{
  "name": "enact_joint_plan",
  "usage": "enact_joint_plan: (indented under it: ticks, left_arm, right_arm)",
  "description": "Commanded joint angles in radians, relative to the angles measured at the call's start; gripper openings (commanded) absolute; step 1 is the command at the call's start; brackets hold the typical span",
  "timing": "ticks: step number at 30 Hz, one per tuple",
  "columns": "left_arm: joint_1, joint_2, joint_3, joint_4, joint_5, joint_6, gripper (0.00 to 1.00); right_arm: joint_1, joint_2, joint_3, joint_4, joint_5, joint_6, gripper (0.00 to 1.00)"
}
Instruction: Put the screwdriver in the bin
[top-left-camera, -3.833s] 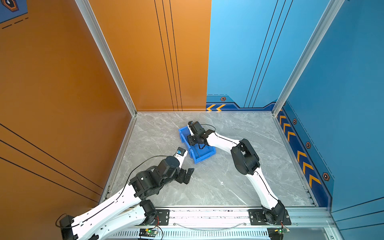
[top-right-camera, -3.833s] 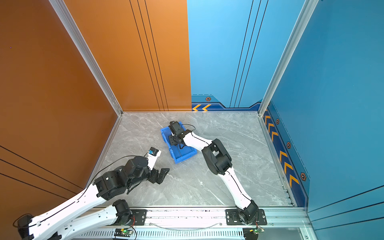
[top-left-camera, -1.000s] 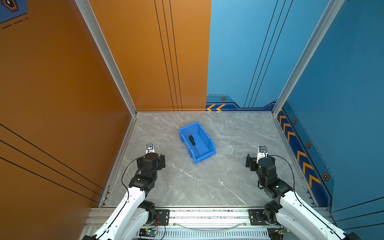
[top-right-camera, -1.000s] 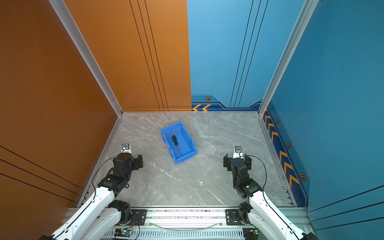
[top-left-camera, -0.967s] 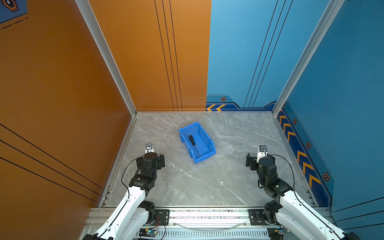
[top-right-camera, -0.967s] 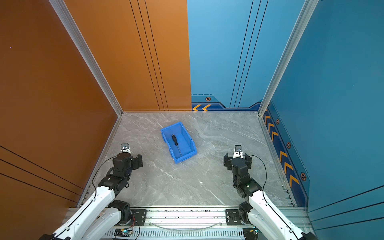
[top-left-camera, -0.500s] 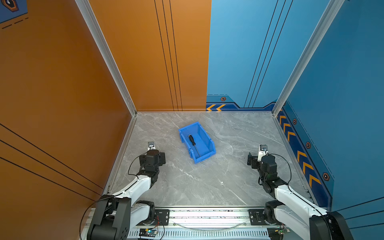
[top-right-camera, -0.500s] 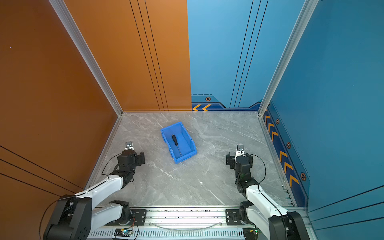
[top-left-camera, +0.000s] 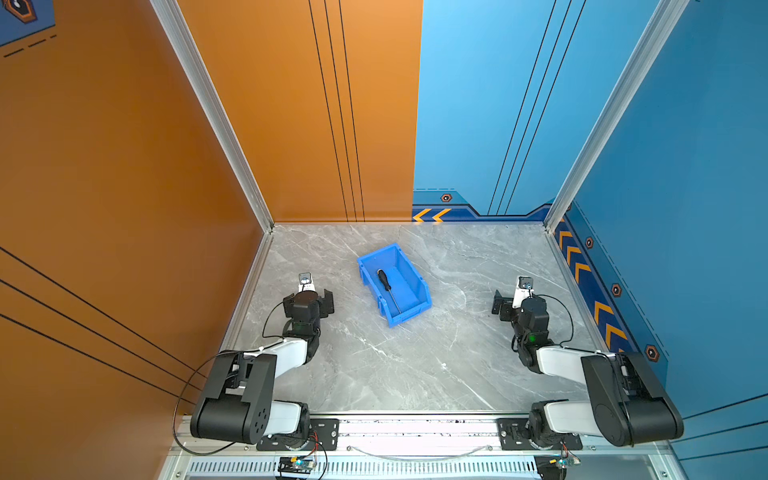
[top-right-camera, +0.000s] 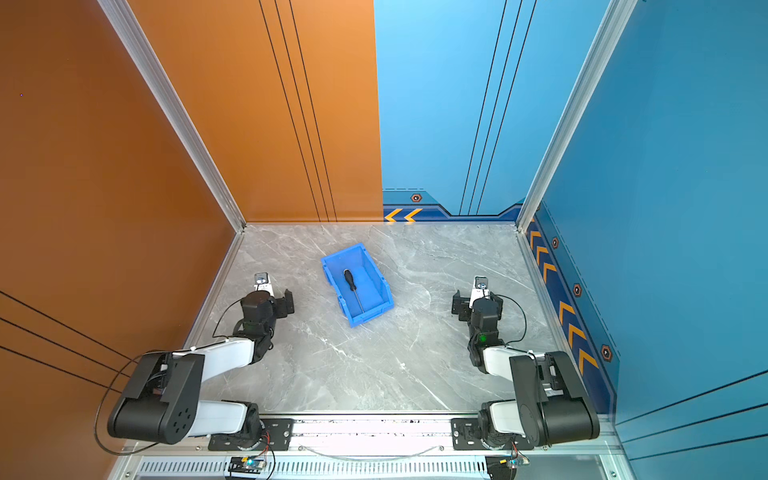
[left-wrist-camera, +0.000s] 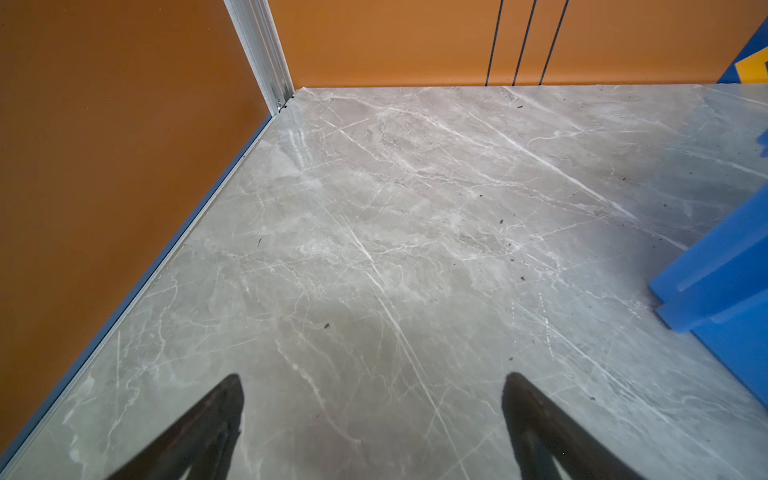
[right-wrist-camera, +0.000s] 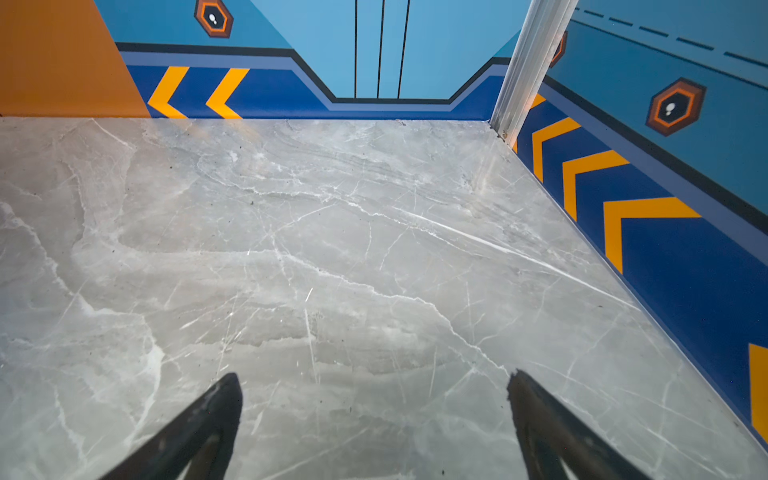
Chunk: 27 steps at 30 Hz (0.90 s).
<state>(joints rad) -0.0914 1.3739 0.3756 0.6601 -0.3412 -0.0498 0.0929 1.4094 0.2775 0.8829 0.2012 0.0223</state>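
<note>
The screwdriver (top-left-camera: 387, 286) (top-right-camera: 353, 286), black-handled with a thin silver shaft, lies flat inside the blue bin (top-left-camera: 376, 252) (top-right-camera: 341, 252) at mid-table in both top views. My left gripper (top-left-camera: 309, 294) (top-right-camera: 268, 294) rests low on the table to the left of the bin, apart from it. It is open and empty in the left wrist view (left-wrist-camera: 372, 386), where a corner of the bin (left-wrist-camera: 715, 291) shows to one side. My right gripper (top-left-camera: 519, 297) (top-right-camera: 478, 297) sits far to the right of the bin, open over bare table (right-wrist-camera: 374, 384).
Orange walls (top-left-camera: 124, 166) close the left and back left, blue walls (top-left-camera: 685, 166) the back right and right. Both arms are folded back by the front rail (top-left-camera: 415, 428). The marble tabletop (top-left-camera: 415, 365) stretches between the two arms.
Since the earliest frames both arms have pulled away from the bin and folded back toward the front rail. The screwdriver stays lying in the bin. Over the last second the elbows dropped lower.
</note>
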Motion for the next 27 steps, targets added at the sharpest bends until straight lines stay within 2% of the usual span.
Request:
enact_joint_plan:
  ticks: [1, 8, 10, 16, 27]
  left_arm:
    - [0.013, 0.017, 0.023, 0.060, 0.049, 0.038, 0.98]
    - [0.029, 0.127, 0.032, 0.158, 0.073, 0.050, 0.98]
    - [0.031, 0.162, 0.033, 0.190, 0.081, 0.053, 0.98]
    - [0.057, 0.181, 0.009, 0.238, 0.150, 0.048, 0.98]
    - [0.042, 0.190, 0.003, 0.266, 0.151, 0.066, 0.98]
  right_arm:
    - [-0.018, 0.060, -0.006, 0.154, -0.007, 0.008, 1.00]
    - [-0.016, 0.147, 0.032, 0.171, 0.033, 0.012, 1.00]
    - [-0.017, 0.129, 0.082, 0.042, 0.087, 0.041, 1.00]
    - [-0.037, 0.137, 0.079, 0.058, 0.075, 0.058, 1.00]
    - [-0.036, 0.137, 0.077, 0.062, 0.075, 0.058, 1.00]
